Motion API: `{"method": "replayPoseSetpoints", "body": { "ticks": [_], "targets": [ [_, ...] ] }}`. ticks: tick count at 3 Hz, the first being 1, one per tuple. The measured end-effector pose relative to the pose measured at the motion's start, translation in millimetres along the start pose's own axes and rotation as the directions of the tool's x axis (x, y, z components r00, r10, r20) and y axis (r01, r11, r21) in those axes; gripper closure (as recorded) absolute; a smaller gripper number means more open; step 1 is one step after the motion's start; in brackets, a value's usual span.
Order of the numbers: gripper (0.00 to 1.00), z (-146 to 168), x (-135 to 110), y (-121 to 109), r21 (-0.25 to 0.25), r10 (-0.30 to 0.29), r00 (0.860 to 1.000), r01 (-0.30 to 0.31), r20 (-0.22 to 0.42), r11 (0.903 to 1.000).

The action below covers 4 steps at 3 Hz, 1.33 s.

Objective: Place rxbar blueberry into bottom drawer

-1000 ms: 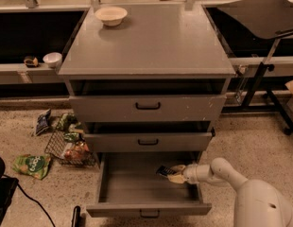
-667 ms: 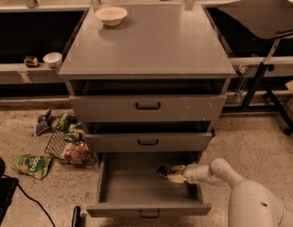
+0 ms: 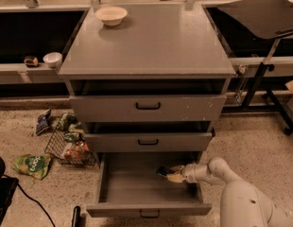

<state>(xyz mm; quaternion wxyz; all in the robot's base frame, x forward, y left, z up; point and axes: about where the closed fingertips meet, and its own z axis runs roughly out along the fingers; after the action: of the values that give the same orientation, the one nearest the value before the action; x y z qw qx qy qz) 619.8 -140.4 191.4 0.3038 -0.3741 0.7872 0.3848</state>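
Gripper (image 3: 169, 174) sits low at the right side of the open bottom drawer (image 3: 132, 186), letting go of the rxbar blueberry (image 3: 161, 171). I make out only the bar's dark end poking left, print unreadable. My arm (image 3: 245, 202) is cut off at the lower right.

Speckled floor (image 3: 260, 141) bears the grey cabinet (image 3: 146, 46); left of it lie a green bag (image 3: 32, 165), a wire basket (image 3: 66, 149) and perhaps a blue-white packet (image 3: 42, 122). The gripper (image 3: 171, 174) is inside the cabinet's bottom drawer (image 3: 146, 208).

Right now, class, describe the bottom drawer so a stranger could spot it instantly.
Find the grey cabinet. The bottom drawer is its lowest of three. Unlike the two upper drawers, it is pulled far out, and the gripper is releasing the rxbar blueberry inside it.
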Motion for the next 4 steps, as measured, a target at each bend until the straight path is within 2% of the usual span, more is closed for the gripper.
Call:
{"method": "replayPoseSetpoints", "body": {
  "ticks": [3, 4],
  "targets": [
    [0.10, 6.6, 4.4, -5.2, -0.012, 0.022, 1.000, -0.022, -0.009, 0.9997],
    [0.00, 6.6, 4.4, -5.3, -0.012, 0.022, 1.000, -0.022, -0.009, 0.9997]
  ]
}}
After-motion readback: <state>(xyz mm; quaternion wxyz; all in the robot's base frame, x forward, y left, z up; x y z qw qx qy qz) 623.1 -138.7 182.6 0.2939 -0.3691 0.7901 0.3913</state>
